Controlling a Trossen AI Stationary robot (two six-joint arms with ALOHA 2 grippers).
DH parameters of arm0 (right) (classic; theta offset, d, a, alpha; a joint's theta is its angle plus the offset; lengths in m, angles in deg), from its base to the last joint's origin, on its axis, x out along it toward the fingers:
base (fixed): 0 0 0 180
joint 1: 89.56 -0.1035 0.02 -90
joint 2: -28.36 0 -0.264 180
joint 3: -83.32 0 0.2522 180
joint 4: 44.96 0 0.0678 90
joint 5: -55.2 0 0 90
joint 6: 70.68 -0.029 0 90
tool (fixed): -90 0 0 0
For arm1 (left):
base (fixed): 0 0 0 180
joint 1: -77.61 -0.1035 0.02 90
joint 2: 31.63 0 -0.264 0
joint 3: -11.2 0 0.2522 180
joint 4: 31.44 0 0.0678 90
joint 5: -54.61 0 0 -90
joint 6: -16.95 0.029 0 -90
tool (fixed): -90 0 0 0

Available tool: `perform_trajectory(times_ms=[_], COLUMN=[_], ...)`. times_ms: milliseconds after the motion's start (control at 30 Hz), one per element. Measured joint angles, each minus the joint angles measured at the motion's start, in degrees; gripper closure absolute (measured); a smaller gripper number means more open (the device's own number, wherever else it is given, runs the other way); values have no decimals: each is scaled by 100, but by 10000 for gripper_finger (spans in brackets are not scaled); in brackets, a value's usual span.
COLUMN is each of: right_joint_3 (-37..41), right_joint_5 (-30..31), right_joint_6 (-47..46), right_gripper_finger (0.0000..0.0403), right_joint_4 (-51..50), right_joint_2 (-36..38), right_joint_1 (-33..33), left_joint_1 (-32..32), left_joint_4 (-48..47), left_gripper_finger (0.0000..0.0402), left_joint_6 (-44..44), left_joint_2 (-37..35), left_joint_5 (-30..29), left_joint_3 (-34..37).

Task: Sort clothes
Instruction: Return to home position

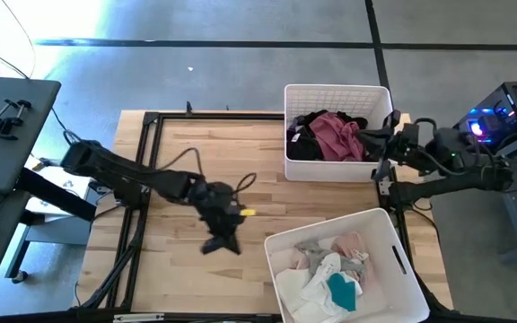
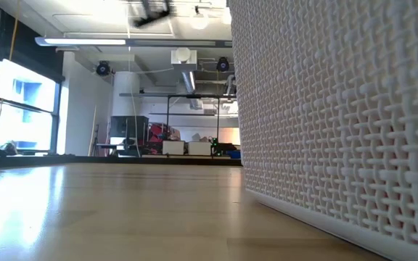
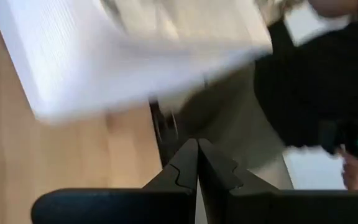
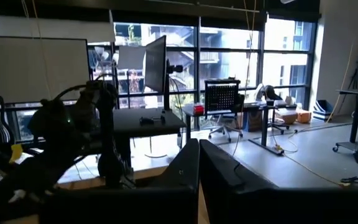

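The clothes lie in two white bins. The far bin holds a maroon-pink garment and a black one. The near bin holds white, teal, pink and grey pieces. My left gripper hangs shut over bare wood left of the near bin, with nothing between its fingers. My right gripper is raised at the far bin's right rim. It is shut on nothing and points level into the room.
A black tube frame runs along the table's left and far sides. The near bin's woven wall fills the right of the low view. Bare wood lies between the frame and the bins. A grey side desk stands off the table's left.
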Motion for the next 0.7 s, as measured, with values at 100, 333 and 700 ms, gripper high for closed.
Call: perform_trajectory(times_ms=[100, 333, 700], right_joint_3=[-2, 3, 3], right_joint_5=[0, -2, 0], right_joint_6=[-90, -148, -144], right_gripper_finger=[403, 403, 403], right_joint_4=[1, -31, -73], right_joint_2=[-151, -371, -355], right_joint_1=[0, -9, -11], left_joint_1=[-163, -704, -1196], left_joint_4=[879, 2537, 2424], left_gripper_finger=[401, 401, 401], left_joint_6=[103, 225, 431], left_joint_2=[466, 1461, 1710], left_joint_5=[-74, -34, -100], left_joint_3=[0, 10, -1011])
